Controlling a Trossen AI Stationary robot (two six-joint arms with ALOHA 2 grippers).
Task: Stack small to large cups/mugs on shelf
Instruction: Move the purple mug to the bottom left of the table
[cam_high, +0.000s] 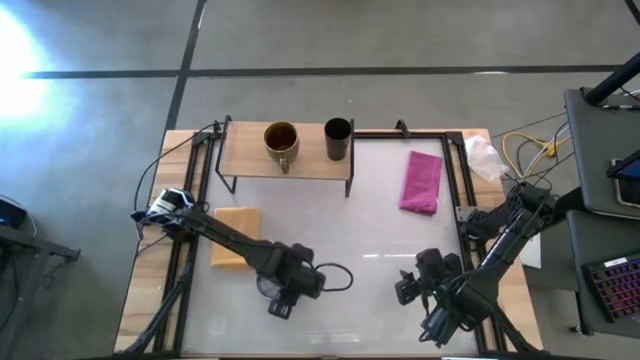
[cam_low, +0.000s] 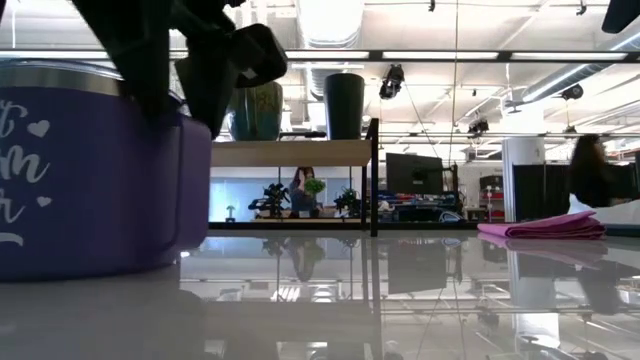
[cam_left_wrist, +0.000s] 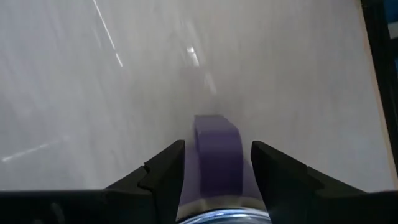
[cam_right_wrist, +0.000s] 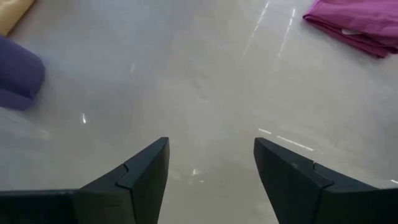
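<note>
The purple mug with a silvery rim stands upright on the white table near its front, and also shows in the right wrist view. My left gripper is open above it. Its fingers stand on either side of the mug's handle, with a narrow gap on each side. The olive-brown mug and the black cup stand upright side by side on the wooden shelf at the far left. My right gripper is open and empty over the table's front right.
A folded pink cloth lies at the far right of the table. A yellow-tan pad lies at the left, near the shelf. Bare shelf board shows to the left of the olive-brown mug. A person shows in the room behind.
</note>
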